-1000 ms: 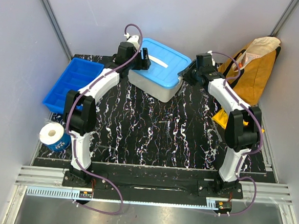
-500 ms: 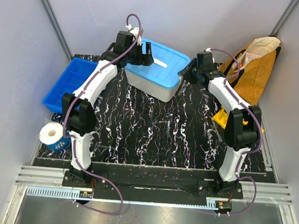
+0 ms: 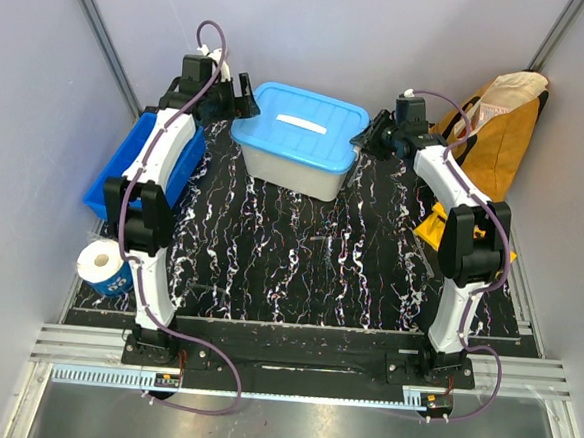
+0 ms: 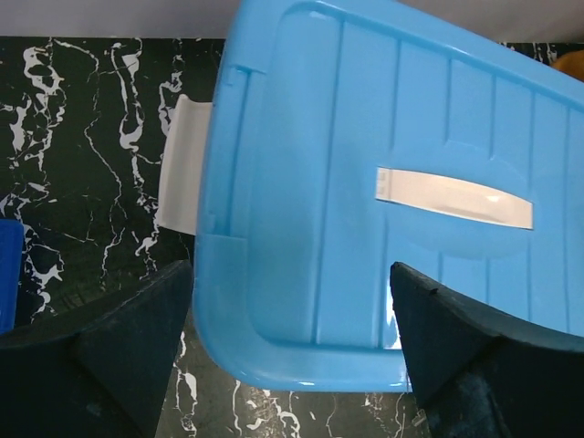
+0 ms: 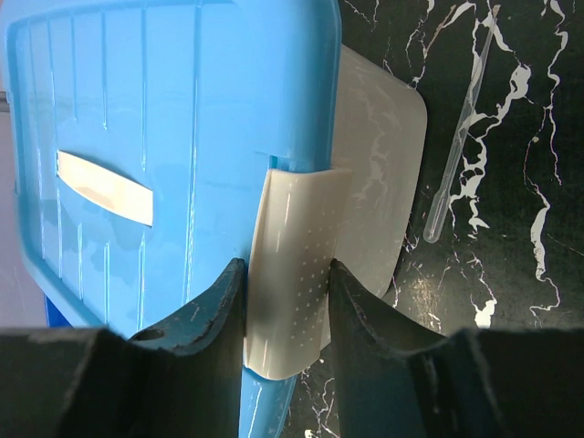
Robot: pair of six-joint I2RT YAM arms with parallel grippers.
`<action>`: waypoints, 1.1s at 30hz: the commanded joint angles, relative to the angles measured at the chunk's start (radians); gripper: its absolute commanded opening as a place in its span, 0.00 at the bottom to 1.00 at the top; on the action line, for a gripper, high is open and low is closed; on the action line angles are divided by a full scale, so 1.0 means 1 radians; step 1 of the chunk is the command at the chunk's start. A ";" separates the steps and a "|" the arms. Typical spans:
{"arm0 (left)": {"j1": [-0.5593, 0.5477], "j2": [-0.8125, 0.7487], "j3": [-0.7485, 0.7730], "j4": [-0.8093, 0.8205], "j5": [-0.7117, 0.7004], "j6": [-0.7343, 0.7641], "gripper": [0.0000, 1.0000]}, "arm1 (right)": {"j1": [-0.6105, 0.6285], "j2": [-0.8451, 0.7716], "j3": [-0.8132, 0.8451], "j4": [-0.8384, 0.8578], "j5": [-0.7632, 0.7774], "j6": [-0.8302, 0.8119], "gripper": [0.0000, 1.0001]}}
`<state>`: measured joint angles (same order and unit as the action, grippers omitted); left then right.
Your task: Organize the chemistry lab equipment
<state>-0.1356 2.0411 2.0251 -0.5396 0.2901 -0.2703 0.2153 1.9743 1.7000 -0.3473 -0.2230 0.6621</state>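
Observation:
A clear storage box with a blue lid stands at the back middle of the table. My left gripper is open by the box's left end. In the left wrist view the lid fills the frame, and my left gripper has its fingers wide apart on either side of the lid's edge, holding nothing. The white left latch hangs free. My right gripper is shut on the box's white right latch, seen pinched in the right wrist view by my right gripper. A clear pipette lies on the table beside the box.
A blue tray sits at the left edge under the left arm. A blue cup with a white roll stands at the near left. A yellow bag leans at the back right.
My left arm has swung left, off the top of the lid to the box's left end. The box has shifted slightly left. My right gripper has stayed on the right latch.

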 commanded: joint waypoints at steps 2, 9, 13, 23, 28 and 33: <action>0.030 0.033 0.030 0.055 0.061 -0.006 0.93 | -0.008 0.032 0.041 -0.061 -0.019 -0.085 0.28; 0.102 0.071 0.034 0.101 0.153 -0.038 0.93 | -0.007 0.028 0.032 -0.059 -0.012 -0.082 0.28; 0.105 0.094 0.017 0.148 0.239 -0.073 0.94 | -0.008 0.031 0.035 -0.055 -0.016 -0.078 0.27; 0.103 0.154 -0.052 0.305 0.353 -0.164 0.94 | -0.010 0.023 0.030 -0.028 -0.022 -0.071 0.27; 0.103 0.182 -0.068 0.346 0.374 -0.188 0.94 | -0.008 0.024 0.036 -0.025 -0.024 -0.071 0.27; 0.103 0.197 -0.097 0.391 0.389 -0.214 0.93 | -0.011 0.029 0.032 -0.015 -0.026 -0.067 0.27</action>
<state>-0.0299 2.2154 1.9507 -0.2283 0.6331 -0.4526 0.2100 1.9816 1.7130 -0.3565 -0.2474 0.6487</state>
